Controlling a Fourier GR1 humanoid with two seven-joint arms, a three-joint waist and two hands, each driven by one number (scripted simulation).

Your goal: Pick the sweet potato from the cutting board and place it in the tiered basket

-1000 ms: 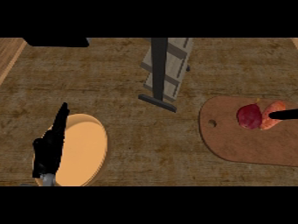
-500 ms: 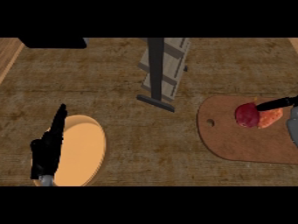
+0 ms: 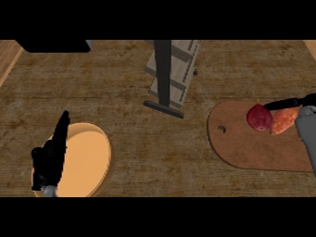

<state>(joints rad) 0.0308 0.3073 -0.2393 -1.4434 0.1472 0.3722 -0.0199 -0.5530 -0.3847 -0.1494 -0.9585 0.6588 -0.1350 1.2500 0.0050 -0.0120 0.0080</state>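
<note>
Head view looks steeply down on a brown wooden counter [image 3: 153, 152] that fills the scene. Toward the counter's far edge, near the middle, stands the tiered basket [image 3: 173, 74], a tall grey frame with a dark upright post and a flat foot at its base. On the right side lies the cutting board [image 3: 256, 148], a rounded brown slab with a small hole near its left end; its right part runs under the right forearm. At the near left corner sits an orange plate [image 3: 85, 162], seen partly from the side.

Over the plate's left rim rests the left hand [image 3: 49, 159], black, fingers straight and pointing toward the far edge, holding nothing. The right hand [image 3: 304, 102] comes in from the counter's right edge above the board, its dark fingers stretched leftward so that they touch the top of the sweet potato [image 3: 259, 116]. Whether those fingers close round it cannot be told. The sweet potato, orange with a dark red apple on its left, lies on the board's far right portion, well apart from the basket.
</note>
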